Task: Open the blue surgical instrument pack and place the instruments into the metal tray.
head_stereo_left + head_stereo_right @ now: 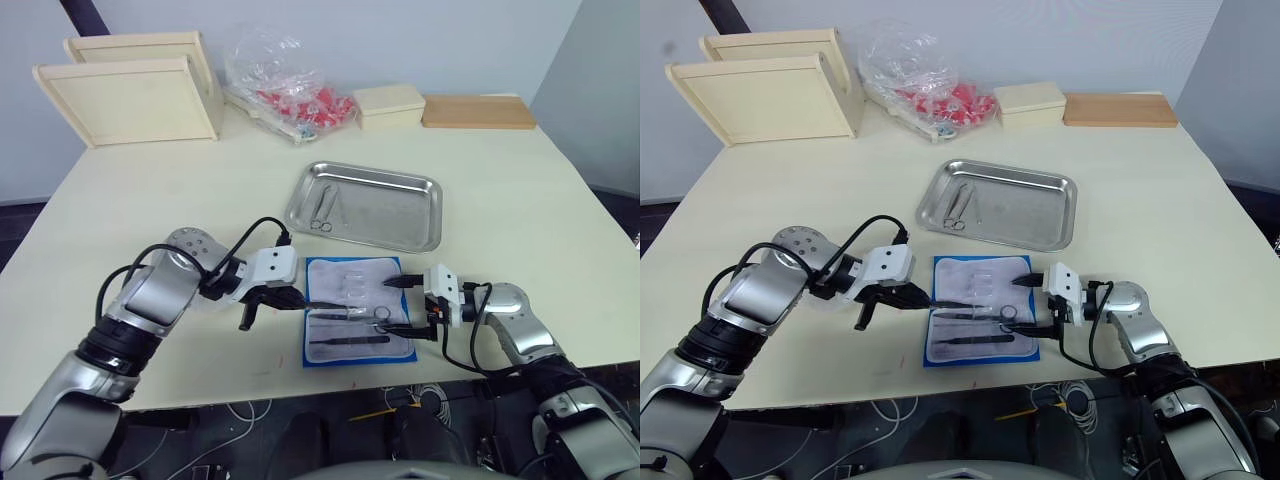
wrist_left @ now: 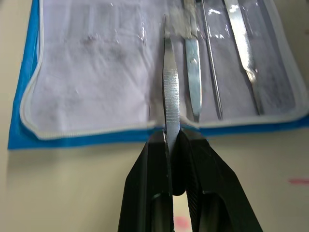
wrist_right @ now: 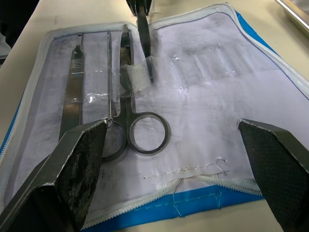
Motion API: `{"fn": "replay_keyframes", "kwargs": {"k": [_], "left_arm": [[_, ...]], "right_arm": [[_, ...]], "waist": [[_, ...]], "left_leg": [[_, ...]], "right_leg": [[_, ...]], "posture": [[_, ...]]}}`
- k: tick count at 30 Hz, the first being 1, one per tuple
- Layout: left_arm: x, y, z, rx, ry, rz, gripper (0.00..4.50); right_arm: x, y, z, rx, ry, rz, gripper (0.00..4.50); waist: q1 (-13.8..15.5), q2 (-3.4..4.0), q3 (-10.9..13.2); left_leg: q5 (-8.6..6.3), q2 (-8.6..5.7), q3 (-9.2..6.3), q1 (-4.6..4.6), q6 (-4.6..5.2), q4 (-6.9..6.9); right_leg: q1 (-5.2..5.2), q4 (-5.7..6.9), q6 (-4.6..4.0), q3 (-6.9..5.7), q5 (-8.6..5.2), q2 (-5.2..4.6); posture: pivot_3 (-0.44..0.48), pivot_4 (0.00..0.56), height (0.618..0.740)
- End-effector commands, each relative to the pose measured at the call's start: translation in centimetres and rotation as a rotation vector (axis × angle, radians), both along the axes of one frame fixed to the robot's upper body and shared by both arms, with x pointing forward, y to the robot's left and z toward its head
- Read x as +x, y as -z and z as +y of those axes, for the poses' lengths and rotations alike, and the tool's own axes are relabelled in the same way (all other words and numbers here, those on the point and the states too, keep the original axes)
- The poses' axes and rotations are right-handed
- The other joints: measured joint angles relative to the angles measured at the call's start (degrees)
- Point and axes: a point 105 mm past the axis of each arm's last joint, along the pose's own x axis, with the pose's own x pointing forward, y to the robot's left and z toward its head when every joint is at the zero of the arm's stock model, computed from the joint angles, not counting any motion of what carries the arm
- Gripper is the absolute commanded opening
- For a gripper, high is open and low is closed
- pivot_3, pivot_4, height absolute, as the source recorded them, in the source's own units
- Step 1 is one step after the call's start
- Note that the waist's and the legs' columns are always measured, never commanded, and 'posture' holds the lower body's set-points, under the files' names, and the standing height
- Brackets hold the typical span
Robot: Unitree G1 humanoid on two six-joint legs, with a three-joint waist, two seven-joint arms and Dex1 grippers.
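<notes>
The blue surgical instrument pack (image 1: 345, 280) lies unfolded near the table's front edge, its whitish pocketed panel facing up. Several instruments rest in it: ring-handled scissors (image 3: 145, 133), a flat ridged tool (image 3: 72, 96) and a thin probe (image 2: 212, 63). My left gripper (image 2: 173, 137) is at the pack's left edge, shut on a thin ridged instrument (image 2: 170, 92) that reaches over the panel. At the pack's right edge my right gripper (image 3: 176, 159) stands open, with its fingers (image 3: 72, 174) wide apart and nothing between them. The metal tray (image 1: 390, 215) sits just beyond the pack, with two instruments (image 1: 322, 210) in its left part.
A pale rack with two upright panels stands at the back left. A clear plastic bag of red items (image 1: 290, 95), a small pale box (image 1: 390, 103) and a wooden board (image 1: 478, 110) line the back edge. The pack lies close to the table's front edge.
</notes>
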Motion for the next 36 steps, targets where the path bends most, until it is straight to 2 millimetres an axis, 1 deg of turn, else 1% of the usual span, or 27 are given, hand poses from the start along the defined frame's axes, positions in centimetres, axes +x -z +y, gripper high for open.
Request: {"fn": "replay_keyframes", "kwargs": {"k": [1, 7, 13, 19, 22, 26, 29, 31, 35, 36], "left_arm": [[-0.2, -1.0, 0.5, 0.002, 0.003, -0.022, 0.05], [-0.2, -1.8, 1.7, 0.026, -0.021, -0.030, 0.05], [-0.1, -3.0, 2.5, 0.031, -0.038, -0.043, 0.05], [-0.2, -4.2, 2.6, -0.013, -0.074, -0.036, 0.05], [0.1, -4.9, 2.0, -0.079, -0.107, -0.030, 0.05], [0.9, -6.1, 0.5, -0.188, -0.170, -0.034, 0.05], [2.0, -6.8, -0.7, -0.266, -0.239, -0.058, 0.05], [3.1, -7.4, -1.7, -0.332, -0.306, -0.083, 0.05], [5.0, -7.9, -3.5, -0.412, -0.417, -0.131, 0.05], [5.7, -8.0, -4.0, -0.437, -0.462, -0.151, 0.05]], "right_arm": [[-1.8, 5.2, -1.3, -0.150, 0.031, 0.171, 4.50], [-1.9, 5.4, -1.2, -0.147, 0.031, 0.176, 4.50], [-2.0, 5.4, -1.2, -0.147, 0.031, 0.177, 4.50], [-2.1, 5.4, -1.3, -0.148, 0.031, 0.178, 4.50], [-2.1, 5.4, -1.3, -0.148, 0.031, 0.178, 4.50], [-2.1, 5.4, -1.4, -0.150, 0.032, 0.178, 4.50], [-2.0, 5.4, -1.5, -0.153, 0.033, 0.178, 4.50], [-2.0, 5.4, -1.5, -0.154, 0.033, 0.177, 4.50], [-2.1, 5.4, -1.5, -0.155, 0.031, 0.178, 4.50], [-2.1, 5.4, -1.5, -0.155, 0.030, 0.178, 4.50]], "waist": [[0.0, 0.01, 0.0], [0.0, 0.00, 0.1], [0.2, -0.12, 0.2], [0.2, -0.18, 0.2], [0.2, -0.23, 0.2], [0.5, -0.37, 0.1], [0.7, -0.40, 0.1], [1.0, -0.45, 0.1], [1.2, -0.49, 0.1], [1.2, -0.52, 0.1]], "left_leg": [[0.00, 0.00, 0.00, 0.00, 0.00, 0.00], [-0.01, 0.00, 0.04, -0.03, 0.01, 0.00], [-0.01, -0.03, 0.03, -0.07, 0.02, 0.00], [-0.03, -0.03, 0.01, -0.12, 0.04, 0.00], [-0.03, -0.04, 0.02, -0.13, 0.04, 0.00], [-0.03, -0.07, -0.03, -0.17, 0.04, 0.02], [-0.03, -0.10, -0.04, -0.22, 0.04, 0.04], [-0.03, -0.13, -0.07, -0.24, 0.04, 0.06], [-0.03, -0.17, -0.08, -0.24, 0.04, 0.08], [-0.03, -0.17, -0.10, -0.24, 0.04, 0.08]], "right_leg": [[0.00, 0.00, 0.00, 0.00, 0.00, 0.00], [-0.02, -0.03, 0.00, 0.02, 0.00, -0.01], [-0.04, -0.07, 0.00, 0.01, 0.00, -0.04], [-0.06, -0.10, 0.00, -0.02, 0.00, -0.04], [-0.06, -0.11, 0.00, -0.01, 0.00, -0.05], [-0.05, -0.14, 0.01, -0.06, 0.00, -0.06], [-0.05, -0.17, 0.03, -0.07, 0.02, -0.07], [-0.05, -0.18, 0.09, -0.09, 0.05, -0.07], [-0.03, -0.17, 0.23, -0.08, 0.14, -0.07], [-0.03, -0.17, 0.24, -0.08, 0.14, -0.07]], "posture": [[0.000, 0.150, 0.740], [0.000, 0.150, 0.740], [0.000, 0.150, 0.740], [0.000, 0.150, 0.740], [0.000, 0.150, 0.740], [0.000, 0.150, 0.740], [0.000, 0.150, 0.740], [0.000, 0.150, 0.740], [0.000, 0.150, 0.740], [0.000, 0.150, 0.740]]}}
